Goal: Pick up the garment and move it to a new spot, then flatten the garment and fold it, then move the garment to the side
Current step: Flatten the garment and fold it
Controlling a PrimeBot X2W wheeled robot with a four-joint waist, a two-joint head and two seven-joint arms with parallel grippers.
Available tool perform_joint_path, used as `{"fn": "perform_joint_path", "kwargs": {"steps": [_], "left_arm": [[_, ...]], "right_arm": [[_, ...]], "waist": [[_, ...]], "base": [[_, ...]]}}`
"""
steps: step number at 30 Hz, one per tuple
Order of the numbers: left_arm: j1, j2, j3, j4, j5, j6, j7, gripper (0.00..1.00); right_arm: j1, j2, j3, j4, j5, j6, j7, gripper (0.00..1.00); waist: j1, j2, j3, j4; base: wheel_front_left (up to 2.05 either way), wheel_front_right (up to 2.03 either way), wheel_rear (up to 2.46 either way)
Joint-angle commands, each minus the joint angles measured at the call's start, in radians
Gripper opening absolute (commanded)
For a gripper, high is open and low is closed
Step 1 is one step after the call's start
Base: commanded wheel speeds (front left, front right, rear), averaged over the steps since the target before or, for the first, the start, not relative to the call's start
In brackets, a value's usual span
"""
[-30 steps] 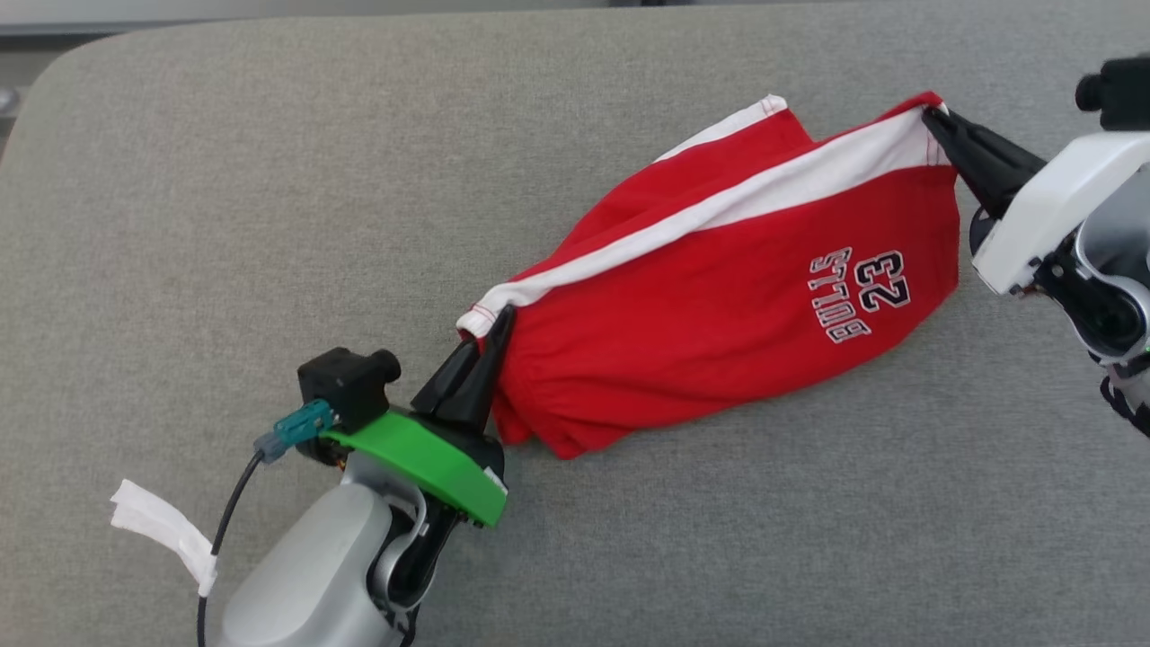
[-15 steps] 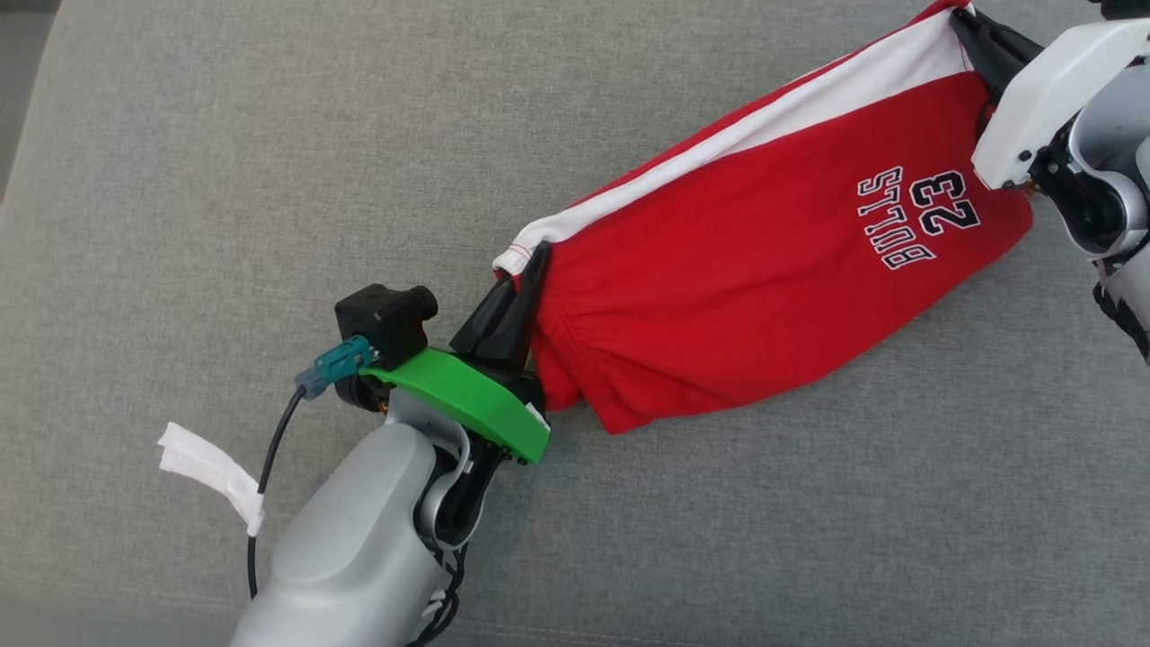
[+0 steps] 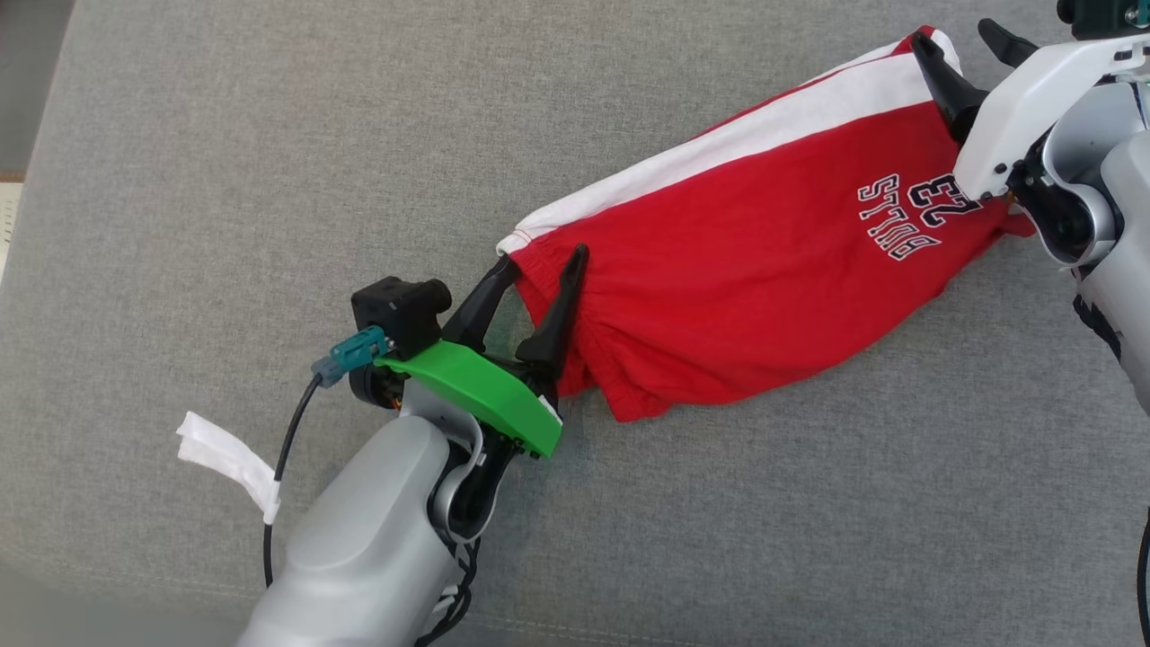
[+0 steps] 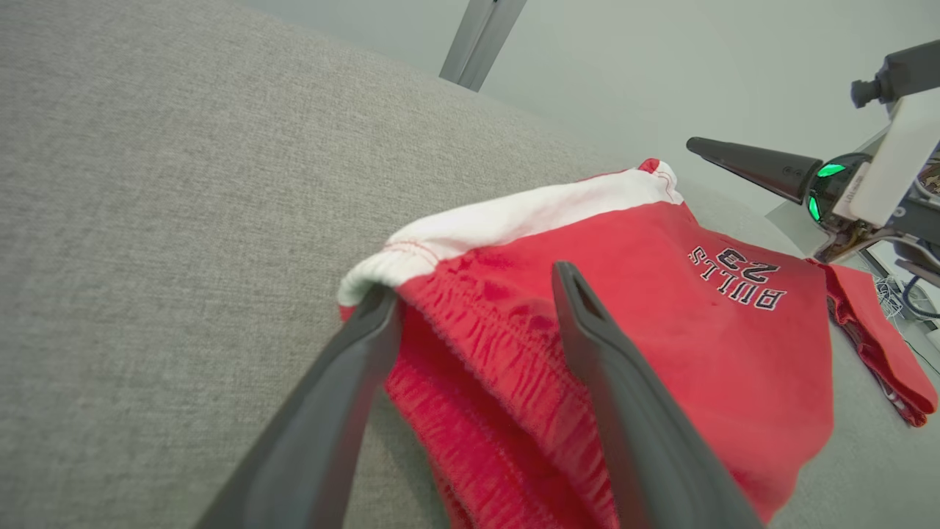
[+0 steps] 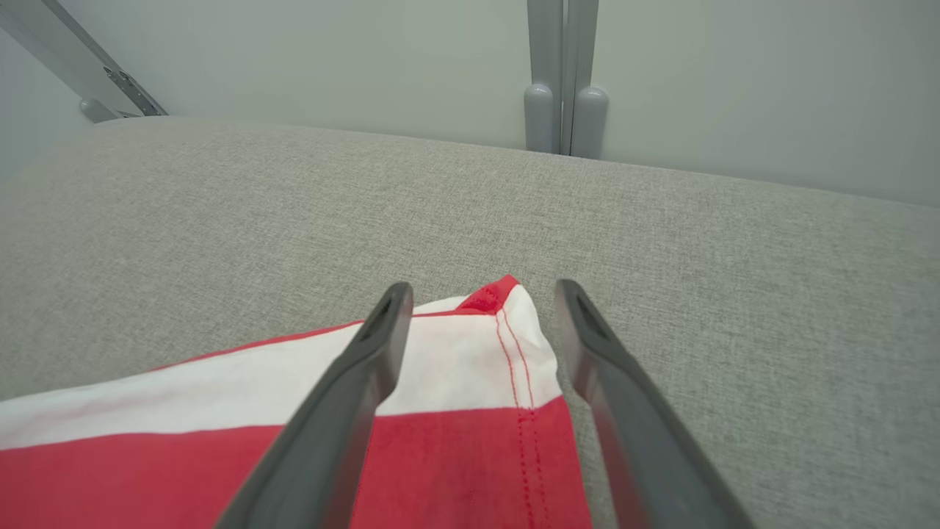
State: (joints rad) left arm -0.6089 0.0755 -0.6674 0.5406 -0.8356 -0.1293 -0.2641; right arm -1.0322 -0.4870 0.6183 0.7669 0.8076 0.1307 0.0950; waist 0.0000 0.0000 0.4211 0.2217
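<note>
- Your left claw (image 3: pixel 544 261) is nearest to you, low and left of centre in the head view, and its two dark fingers stand apart with nothing clamped between them.
- Behind those fingers you can see the green plate (image 3: pixel 476 400) on the wrist, with a small black camera (image 3: pixel 395 305) beside it. A white tag (image 3: pixel 225 458) hangs on the cable.
- The garment (image 3: pixel 746 261), red shorts with a white side stripe, lies on the grey fabric surface (image 3: pixel 225 180). It runs diagonally from the left claw up to the far right.
- The gathered waistband end sits right at the left claw. In the left wrist view the claw's left finger meets the end of the white stripe, and the right finger lies over the red gathers, so the corner falls between the two.
- Further along, the "BULLS 23" lettering (image 3: pixel 907 216) reads upside down to you, near the hem end.
- Farthest away, at the upper right, your right claw (image 3: pixel 952 32) is also spread wide and holds nothing.
- In the right wrist view, the hem corner, white with a red tip, lies between and beneath the right claw's two fingers. Whether they touch the cloth there, you cannot tell.
</note>
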Motion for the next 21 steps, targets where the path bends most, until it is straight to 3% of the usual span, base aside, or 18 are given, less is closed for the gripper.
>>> {"fn": "perform_joint_path", "kwargs": {"steps": [1, 13, 21], "left_arm": [[0.007, 0.006, -0.002, -0.003, -0.011, -0.002, 0.000, 1.00], [0.117, 0.085, -0.058, -0.027, -0.031, -0.002, 0.000, 1.00], [0.232, 0.112, 0.145, -0.128, 0.134, 0.019, 0.000, 1.00]], "right_arm": [[-0.007, -0.004, 0.007, 0.005, 0.006, 0.000, -0.007, 1.00], [0.069, -0.024, 0.066, -0.011, 0.080, 0.000, -0.008, 1.00], [0.119, -0.035, 0.075, 0.021, 0.117, 0.000, -0.014, 1.00]], "waist": [[0.0000, 0.0000, -0.020, -0.006], [0.0000, 0.0000, -0.146, -0.033], [0.0000, 0.0000, -0.212, -0.023]], "base": [[0.00, 0.00, 0.00], [0.00, 0.00, 0.00], [0.00, 0.00, 0.00]]}}
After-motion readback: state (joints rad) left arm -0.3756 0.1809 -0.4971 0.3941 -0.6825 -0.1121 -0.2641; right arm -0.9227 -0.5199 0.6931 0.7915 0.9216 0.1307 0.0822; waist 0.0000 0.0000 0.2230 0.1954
